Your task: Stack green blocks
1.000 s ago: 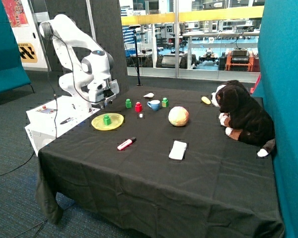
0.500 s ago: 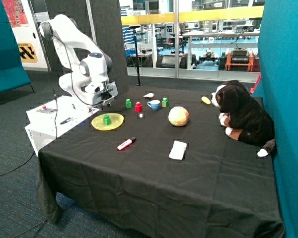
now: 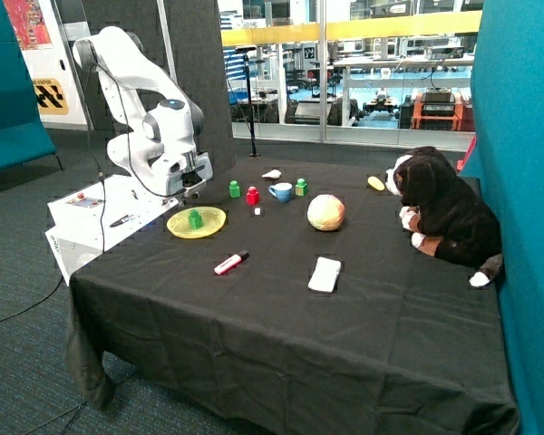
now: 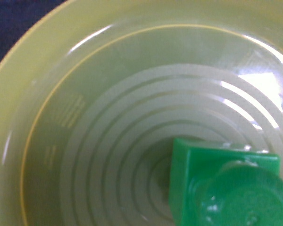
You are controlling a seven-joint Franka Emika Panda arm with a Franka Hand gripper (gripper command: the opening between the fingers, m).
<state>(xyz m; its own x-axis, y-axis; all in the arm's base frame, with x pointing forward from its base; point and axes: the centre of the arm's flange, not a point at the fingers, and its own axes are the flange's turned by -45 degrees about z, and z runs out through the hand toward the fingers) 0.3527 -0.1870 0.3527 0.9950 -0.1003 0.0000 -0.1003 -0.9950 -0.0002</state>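
One green block [image 3: 195, 218] stands on a yellow plate [image 3: 177, 225] near the table's corner by the robot base. The wrist view shows this green block [image 4: 226, 188] close up with its stud on top, on the yellow plate [image 4: 47, 117]. A second green block [image 3: 235, 189] stands beside a small red block [image 3: 253, 196]. A third green block [image 3: 301, 187] stands on the other side of the blue cup [image 3: 281, 191]. My gripper [image 3: 192, 188] hangs just above the plate's far edge, close to the block on it.
A round pale ball [image 3: 325, 212], a red marker [image 3: 230, 263] and a flat white object [image 3: 325, 274] lie mid-table. A plush dog [image 3: 444, 213] sits at the far side by the teal wall. A small yellow item [image 3: 375, 183] lies near it.
The arm's wrist has shifted slightly toward the robot base side, with the gripper staying over the plate. No block has moved.
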